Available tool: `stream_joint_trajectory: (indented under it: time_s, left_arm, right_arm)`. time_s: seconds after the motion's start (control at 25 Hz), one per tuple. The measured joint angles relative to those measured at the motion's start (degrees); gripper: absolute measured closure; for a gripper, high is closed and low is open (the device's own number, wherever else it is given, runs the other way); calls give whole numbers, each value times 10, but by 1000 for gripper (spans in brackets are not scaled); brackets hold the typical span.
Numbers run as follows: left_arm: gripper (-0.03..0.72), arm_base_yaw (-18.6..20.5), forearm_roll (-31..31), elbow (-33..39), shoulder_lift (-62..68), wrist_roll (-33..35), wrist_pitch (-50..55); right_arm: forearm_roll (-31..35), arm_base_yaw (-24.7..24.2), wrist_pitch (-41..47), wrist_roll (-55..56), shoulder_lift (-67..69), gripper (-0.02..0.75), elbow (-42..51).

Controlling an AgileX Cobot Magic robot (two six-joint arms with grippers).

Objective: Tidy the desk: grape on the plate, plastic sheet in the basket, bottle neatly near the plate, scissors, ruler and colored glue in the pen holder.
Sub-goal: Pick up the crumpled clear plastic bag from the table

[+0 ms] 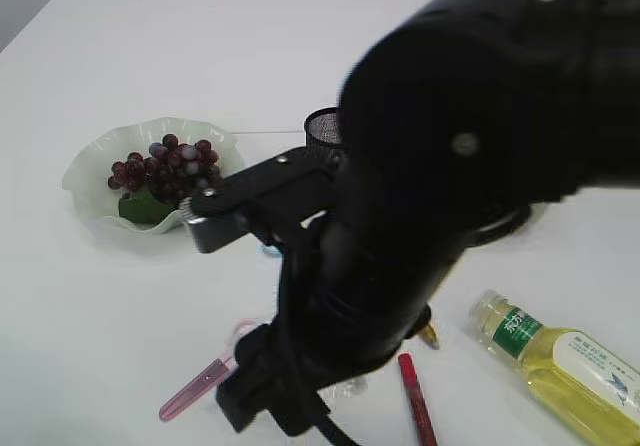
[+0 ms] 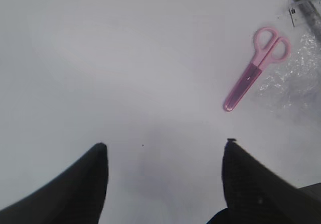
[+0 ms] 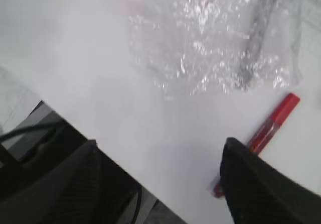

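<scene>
You are seeing grapes plated; scissors, plastic sheet, glue are waiting; both jaws are gaping empty.

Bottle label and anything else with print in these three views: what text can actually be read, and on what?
Bottle: green and white label carries print, too blurred to read.
Ruler: dark marks at the frame edge, too small to read.
Scissors, red glue pen, plastic sheet: no text visible.
</scene>
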Motion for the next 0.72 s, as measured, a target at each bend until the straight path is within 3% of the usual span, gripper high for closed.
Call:
stream_joint_trajectory:
  time_s: [0.4,0.72]
  left_arm:
    - [180,0,0,4,0,0,-13]
    - [181,0,0,4,0,0,-21]
  right_arm:
    - [-51,5,-4,29,161,191,-135]
    - [-96,7,4,73,219,141,-160]
